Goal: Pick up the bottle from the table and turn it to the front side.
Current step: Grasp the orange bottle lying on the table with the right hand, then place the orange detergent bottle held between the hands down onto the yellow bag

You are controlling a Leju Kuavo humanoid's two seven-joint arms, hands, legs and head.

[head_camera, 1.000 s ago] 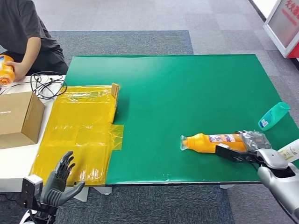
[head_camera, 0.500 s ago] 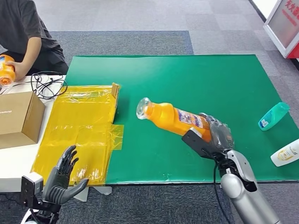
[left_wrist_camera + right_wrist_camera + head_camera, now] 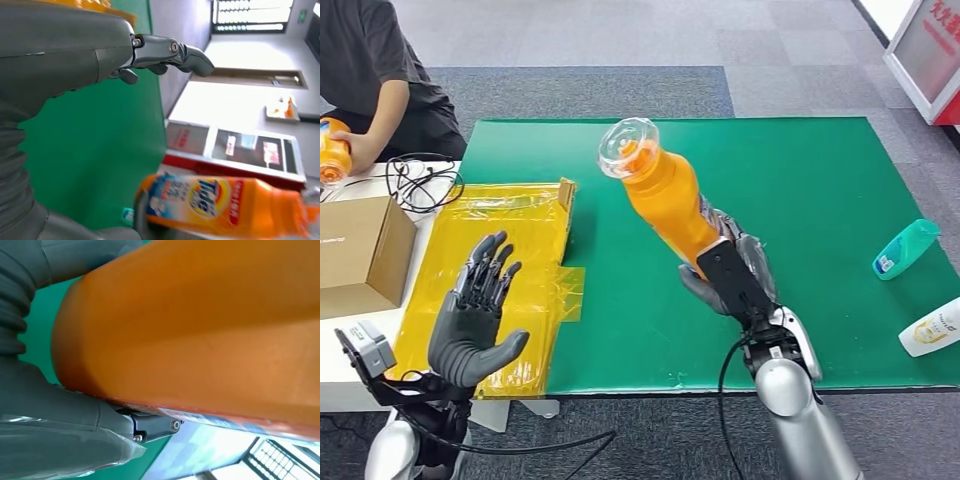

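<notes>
An orange detergent bottle [image 3: 663, 195] with a clear cap is lifted off the green table [image 3: 788, 170], tilted with its cap up and to the left. My right hand [image 3: 731, 272] grips its lower body. Its orange side [image 3: 196, 330] is pressed against that hand's fingers [image 3: 151, 426] in the right wrist view. The left wrist view shows its labelled side [image 3: 226, 202] beyond the fingers [image 3: 170, 52]. My left hand [image 3: 475, 315] is raised over the yellow plastic sheet [image 3: 509, 260], fingers spread, holding nothing.
A teal bottle [image 3: 905, 248] and a white bottle [image 3: 930, 328] lie at the table's right edge. A cardboard box [image 3: 361, 250] and black cables [image 3: 422, 180] sit on the white table at left, where a person [image 3: 373, 75] holds an orange object [image 3: 333, 150].
My right hand has lifted the bottle off the table, carried it left and tilted it more upright. My left hand has risen with its fingers pointing up over the yellow sheet.
</notes>
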